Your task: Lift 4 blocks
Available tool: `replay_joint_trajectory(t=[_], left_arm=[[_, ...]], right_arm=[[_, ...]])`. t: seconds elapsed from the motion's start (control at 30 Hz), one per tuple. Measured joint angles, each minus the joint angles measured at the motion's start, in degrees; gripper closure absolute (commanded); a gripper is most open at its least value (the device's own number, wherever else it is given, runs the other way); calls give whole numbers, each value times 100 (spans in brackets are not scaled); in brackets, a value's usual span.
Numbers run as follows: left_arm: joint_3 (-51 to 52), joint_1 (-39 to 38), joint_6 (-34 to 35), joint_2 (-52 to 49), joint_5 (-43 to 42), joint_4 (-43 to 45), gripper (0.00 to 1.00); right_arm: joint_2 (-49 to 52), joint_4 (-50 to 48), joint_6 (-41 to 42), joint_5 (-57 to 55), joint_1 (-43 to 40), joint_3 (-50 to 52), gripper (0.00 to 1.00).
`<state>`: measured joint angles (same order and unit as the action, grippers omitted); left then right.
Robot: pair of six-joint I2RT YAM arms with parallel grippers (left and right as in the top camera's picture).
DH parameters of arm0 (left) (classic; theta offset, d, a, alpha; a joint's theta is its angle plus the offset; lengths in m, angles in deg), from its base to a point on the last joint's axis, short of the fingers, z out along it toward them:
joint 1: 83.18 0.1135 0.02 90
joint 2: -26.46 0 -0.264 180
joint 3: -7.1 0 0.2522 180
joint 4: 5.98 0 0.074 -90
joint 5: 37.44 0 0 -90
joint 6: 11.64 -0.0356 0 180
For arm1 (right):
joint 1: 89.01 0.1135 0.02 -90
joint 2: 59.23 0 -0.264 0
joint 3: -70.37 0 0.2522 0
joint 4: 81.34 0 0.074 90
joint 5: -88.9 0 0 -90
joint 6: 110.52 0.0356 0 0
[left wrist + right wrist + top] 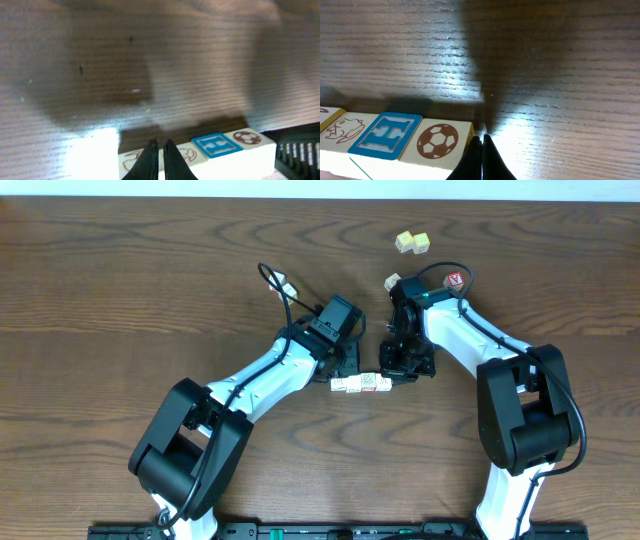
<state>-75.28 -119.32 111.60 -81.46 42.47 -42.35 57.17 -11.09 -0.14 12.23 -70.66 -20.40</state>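
Observation:
Several pale blocks (362, 383) lie end to end in one short row at the table's middle. In the right wrist view the row ends in a football block (437, 141), with a blue H block (386, 135) and a frog block (340, 127) beside it. My right gripper (482, 142) (394, 377) is shut, its tips against the football block's outer end. My left gripper (160, 150) (340, 376) is shut too, its tips in front of the red-printed blocks at the row's left part; the H block (216, 145) lies to their right. A shadow runs behind the row; I cannot tell whether it is off the table.
Two yellowish cubes (411, 242) sit at the back right. A pale cube (393, 282) and a cube with a red letter (456, 280) lie just behind my right arm. The left arm's cable (275, 283) loops over the table behind it.

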Motion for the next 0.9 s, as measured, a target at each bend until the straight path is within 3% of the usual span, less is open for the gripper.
replay_joint_trajectory(t=[0.9], left_arm=[[2, -179, 0, 0, -7, 37, 93]], right_arm=[[0, 0, 0, 0, 0, 0, 99]])
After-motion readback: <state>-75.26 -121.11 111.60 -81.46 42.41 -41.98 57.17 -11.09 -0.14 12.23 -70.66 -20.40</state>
